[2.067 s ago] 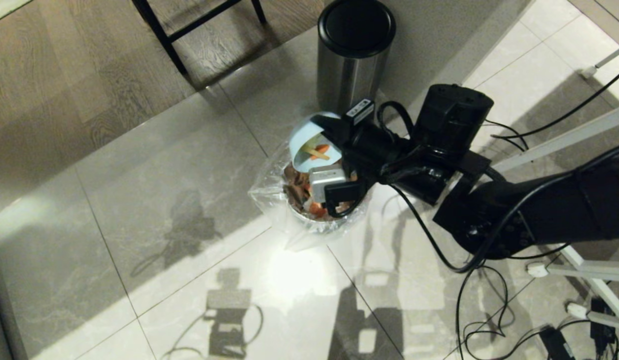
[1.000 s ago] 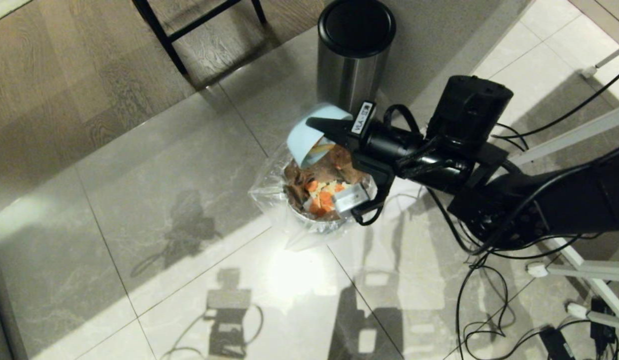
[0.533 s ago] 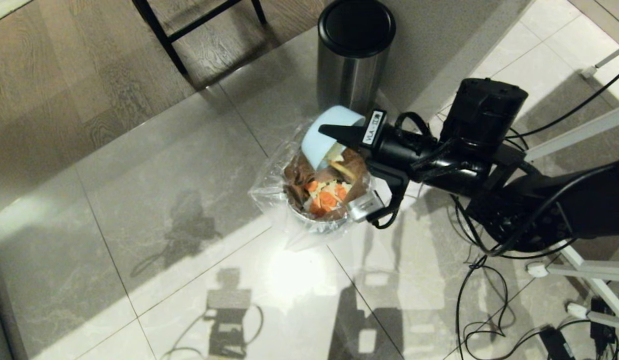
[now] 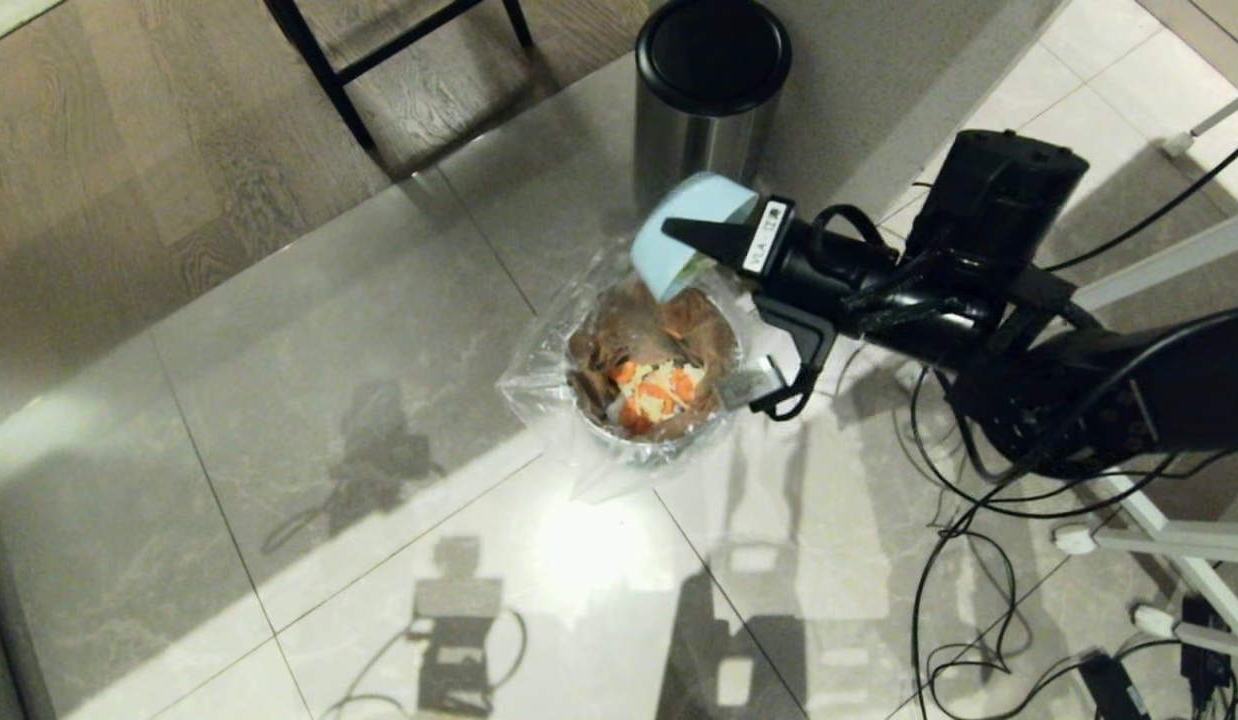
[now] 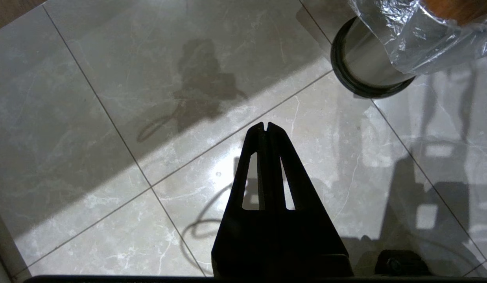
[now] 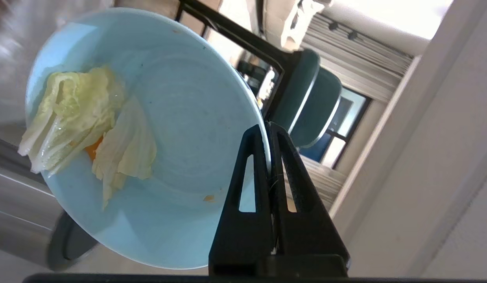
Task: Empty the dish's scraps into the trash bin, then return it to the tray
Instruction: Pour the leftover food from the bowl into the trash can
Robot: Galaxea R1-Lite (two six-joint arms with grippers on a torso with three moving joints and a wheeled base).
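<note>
Marble floor tiles (image 4: pixel 279 420) surround the trash bin (image 4: pixel 651 455). From the head, the right end effector (image 4: pixel 679 232) tips the dish (image 4: pixel 679 235) above the trash bin's far rim, so that scraps fall in. By the left wrist, the left end effector (image 5: pixel 266 126) hangs closed and empty near the bin. By the right wrist, closed fingers (image 6: pixel 249 173) pinch the dish's rim; pale scraps (image 6: pixel 86 125) cling inside.
</note>
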